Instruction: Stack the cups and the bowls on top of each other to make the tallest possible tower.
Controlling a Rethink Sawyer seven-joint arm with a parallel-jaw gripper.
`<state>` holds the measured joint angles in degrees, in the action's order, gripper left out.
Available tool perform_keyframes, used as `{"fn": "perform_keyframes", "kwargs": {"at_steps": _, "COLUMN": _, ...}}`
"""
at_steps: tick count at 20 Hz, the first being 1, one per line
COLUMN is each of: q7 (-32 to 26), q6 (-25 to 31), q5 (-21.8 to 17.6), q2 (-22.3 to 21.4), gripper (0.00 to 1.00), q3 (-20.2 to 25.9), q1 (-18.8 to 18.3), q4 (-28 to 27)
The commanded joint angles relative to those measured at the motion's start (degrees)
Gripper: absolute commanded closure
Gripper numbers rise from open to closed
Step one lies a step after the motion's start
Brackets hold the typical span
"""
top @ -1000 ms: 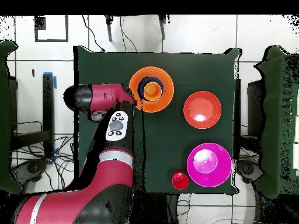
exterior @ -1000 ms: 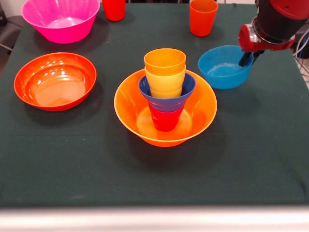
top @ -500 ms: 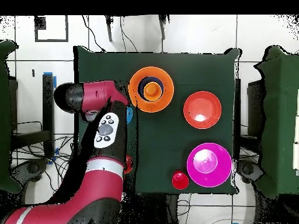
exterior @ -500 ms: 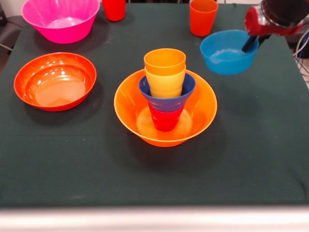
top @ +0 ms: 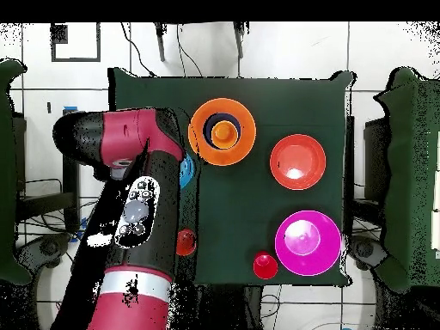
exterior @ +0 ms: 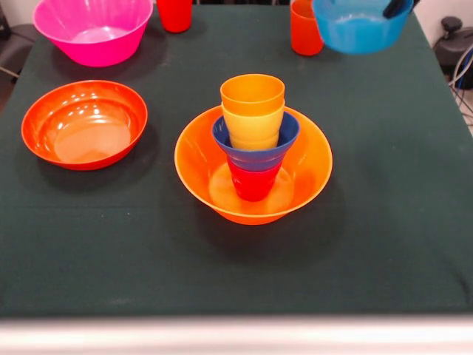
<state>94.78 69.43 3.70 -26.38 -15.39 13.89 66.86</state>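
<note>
The tower stands mid-table: a big yellow-orange bowl [exterior: 303,174] [top: 243,146] holds a red cup [exterior: 253,183], a small dark blue bowl [exterior: 225,137], a yellow cup [exterior: 253,126] and an orange-yellow cup [exterior: 252,95]. My gripper [exterior: 396,8] is shut on the rim of the light blue bowl [exterior: 358,28], which hangs in the air at the top right. In the overhead view the arm hides the gripper, and only a sliver of the light blue bowl [top: 187,172] shows.
An orange cup [exterior: 301,31] [top: 186,242] stands partly behind the lifted bowl. A red cup [exterior: 175,13] [top: 265,265] and a big pink bowl [exterior: 92,29] [top: 308,242] sit at the back. A wide orange-red bowl [exterior: 83,124] [top: 297,161] lies at the left.
The gripper has lifted the light blue bowl off the table; it has risen towards the top of the front view. The tower and the other bowls have not moved.
</note>
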Motion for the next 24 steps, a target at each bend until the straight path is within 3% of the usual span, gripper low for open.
{"fn": "perform_keyframes", "kwargs": {"at_steps": 1, "q7": 4.24, "q6": 7.56, "q5": -3.34, "q2": -1.38, "gripper": 1.0, "q3": 1.5, "q1": -1.55, "q4": -1.9}}
{"fn": "perform_keyframes", "kwargs": {"at_steps": 7, "q7": -4.02, "q6": 8.88, "q5": -5.95, "q2": -4.56, "gripper": 1.0, "q3": 1.52, "q1": -5.15, "q4": -2.44}}
{"fn": "perform_keyframes", "kwargs": {"at_steps": 13, "q7": -14.56, "q6": 8.05, "q5": -9.34, "q2": -4.77, "gripper": 1.0, "q3": 4.13, "q1": -10.32, "q4": -5.16}}
{"fn": "perform_keyframes", "kwargs": {"at_steps": 18, "q7": -17.83, "q6": 2.42, "q5": -11.14, "q2": -4.47, "gripper": 1.0, "q3": 7.04, "q1": -13.98, "q4": -3.64}}
{"fn": "perform_keyframes", "kwargs": {"at_steps": 24, "q7": -19.11, "q6": 3.45, "q5": -13.07, "q2": -2.99, "gripper": 1.0, "q3": 10.33, "q1": -16.31, "q4": -6.51}}
